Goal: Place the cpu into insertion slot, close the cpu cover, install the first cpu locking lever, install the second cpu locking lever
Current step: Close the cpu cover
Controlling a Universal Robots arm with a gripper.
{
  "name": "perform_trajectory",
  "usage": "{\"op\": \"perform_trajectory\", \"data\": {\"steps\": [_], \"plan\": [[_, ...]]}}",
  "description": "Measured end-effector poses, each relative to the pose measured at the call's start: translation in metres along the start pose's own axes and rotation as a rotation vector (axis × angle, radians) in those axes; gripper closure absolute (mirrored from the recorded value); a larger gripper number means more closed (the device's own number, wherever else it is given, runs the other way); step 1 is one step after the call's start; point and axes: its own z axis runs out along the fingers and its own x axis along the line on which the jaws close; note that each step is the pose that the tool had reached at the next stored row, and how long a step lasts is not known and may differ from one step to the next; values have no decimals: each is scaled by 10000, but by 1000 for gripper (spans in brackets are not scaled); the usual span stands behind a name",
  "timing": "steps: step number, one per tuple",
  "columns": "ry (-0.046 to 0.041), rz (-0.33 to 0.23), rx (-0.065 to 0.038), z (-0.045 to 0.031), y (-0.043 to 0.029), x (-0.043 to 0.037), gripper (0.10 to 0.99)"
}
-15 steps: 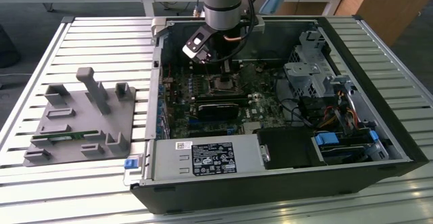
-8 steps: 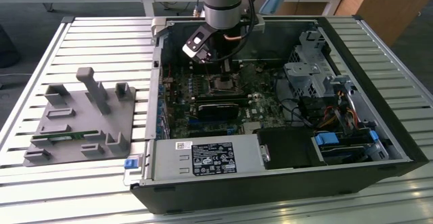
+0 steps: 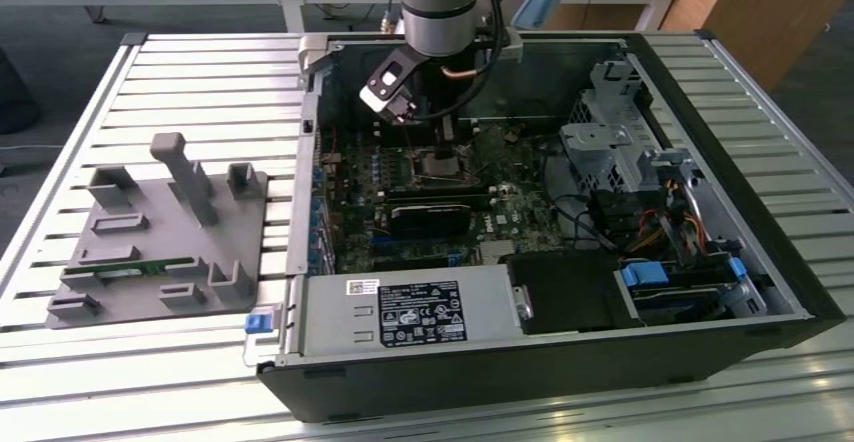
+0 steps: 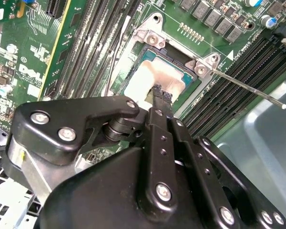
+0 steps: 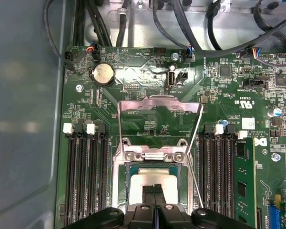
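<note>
Cpu (image 5: 138, 183) lying flat in the insertion slot (image 5: 120, 188), whitish smear on top. Pincer (image 4: 162, 94) pressed together, tips at the middle of the chip, touching or just above, can't tell. Pinching nothing by the look of it. Cpu cover (image 5: 159, 101) flipped open, locking lever (image 4: 248, 88) sticking out unlatched beside the socket. Open computer case (image 3: 747, 112) on the slatted desk (image 3: 200, 72). Main worry: pushing down hard or dragging sideways – could nudge the chip off its seat and bend pins, or snag that lever.
</note>
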Motion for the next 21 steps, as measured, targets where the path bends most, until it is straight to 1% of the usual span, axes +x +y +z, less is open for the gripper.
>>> {"op": "perform_trajectory", "data": {"steps": [3, 5, 9, 12, 14, 16, 21], "plan": [[0, 5, 18, -32, 3, 0, 980], [1, 8, 28, -75, 8, -1, 980], [3, 8, 48, -195, 20, -3, 980], [9, 9, 51, -307, 32, -4, 980], [9, 8, 62, -363, 38, -7, 980], [13, 8, 70, -385, 40, -23, 980], [13, 8, 74, -384, 41, -111, 980]]}}
